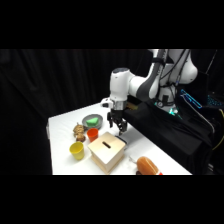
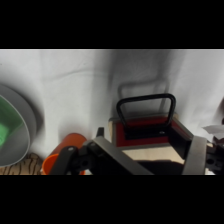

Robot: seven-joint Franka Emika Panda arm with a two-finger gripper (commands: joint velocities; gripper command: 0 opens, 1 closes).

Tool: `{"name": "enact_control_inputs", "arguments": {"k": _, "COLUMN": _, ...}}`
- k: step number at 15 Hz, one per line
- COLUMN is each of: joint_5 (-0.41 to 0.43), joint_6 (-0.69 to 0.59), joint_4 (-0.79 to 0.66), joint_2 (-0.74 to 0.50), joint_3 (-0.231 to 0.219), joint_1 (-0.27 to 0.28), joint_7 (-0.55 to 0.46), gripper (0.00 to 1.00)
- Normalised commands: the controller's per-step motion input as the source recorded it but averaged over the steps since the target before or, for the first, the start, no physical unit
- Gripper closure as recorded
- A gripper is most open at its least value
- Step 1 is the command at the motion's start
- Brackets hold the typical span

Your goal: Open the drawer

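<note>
Reddish-fronted drawer [image 2: 145, 134] with looped black handle sits shut in boxy wood.

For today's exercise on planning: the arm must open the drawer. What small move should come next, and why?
Probably lower the gripper onto the black handle. In the wrist view the handle lies just beyond the fingers, ungrasped, and the drawer shows only a narrow red strip.

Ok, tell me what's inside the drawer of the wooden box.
The drawer is shut, showing only a reddish front behind its black handle. The inside lies covered under the wooden box and the gripper.
</note>
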Motion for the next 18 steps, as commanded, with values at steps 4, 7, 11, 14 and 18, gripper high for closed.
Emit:
{"name": "enact_control_inputs", "arguments": {"k": 4, "joint_5": 0.054, "joint_6": 0.33, "joint_4": -0.11, "joint_2": 0.06, "joint_3": 0.013, "joint_1": -0.060, "joint_7": -0.10, "gripper": 0.00}}
{"name": "enact_control_inputs", "arguments": {"k": 7, "joint_5": 0.140, "joint_6": 0.35, "joint_4": -0.05, "joint_2": 0.15, "joint_3": 0.079, "joint_1": -0.100, "joint_7": -0.20, "gripper": 0.00}}
{"name": "enact_control_inputs", "arguments": {"k": 11, "joint_5": 0.136, "joint_6": 0.37, "joint_4": -0.03, "joint_2": 0.15, "joint_3": 0.126, "joint_1": -0.142, "joint_7": -0.22, "gripper": 0.00}}
{"name": "enact_control_inputs", "arguments": {"k": 14, "joint_5": 0.097, "joint_6": 0.38, "joint_4": -0.03, "joint_2": 0.12, "joint_3": 0.148, "joint_1": -0.191, "joint_7": -0.21, "gripper": 0.00}}
{"name": "enact_control_inputs", "arguments": {"k": 18, "joint_5": 0.066, "joint_6": 0.34, "joint_4": -0.03, "joint_2": 0.12, "joint_3": 0.191, "joint_1": -0.234, "joint_7": -0.19, "gripper": 0.00}}
